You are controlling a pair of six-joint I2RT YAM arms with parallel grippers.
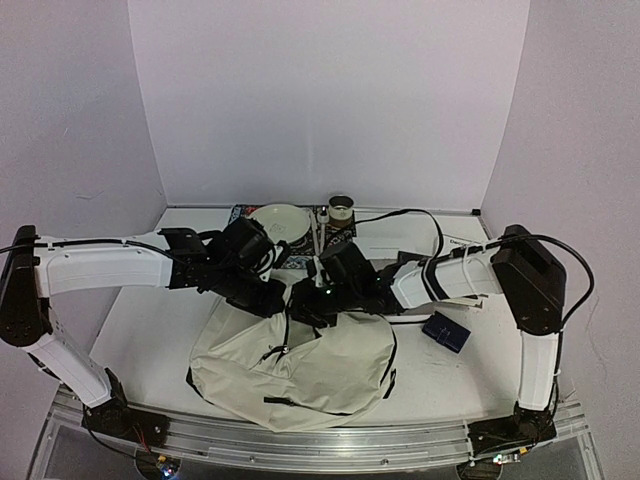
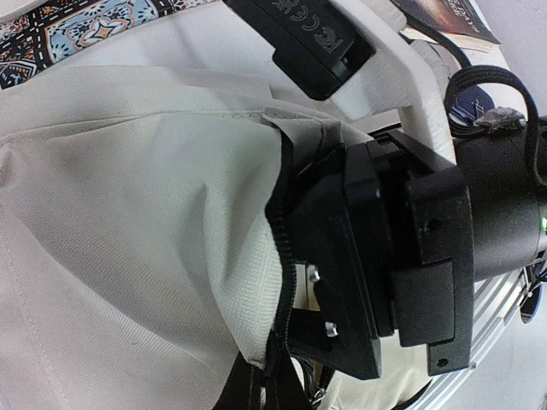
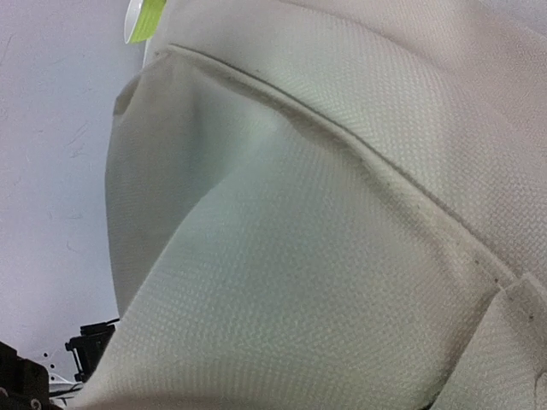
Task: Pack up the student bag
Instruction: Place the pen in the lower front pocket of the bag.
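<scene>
Both meet at bag (image 1: pixel 300 365) far rim, body nearside; left gripper (image 1: pixel 271 297) jaws pressed together, right gripper (image 1: pixel 306 301) jaws unclear.

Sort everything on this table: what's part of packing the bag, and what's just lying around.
In the job:
student bag
left gripper
right gripper

Lying about, untouched:
white plate
small cup
patterned item
dark blue pouch (possibly to pack)
</scene>
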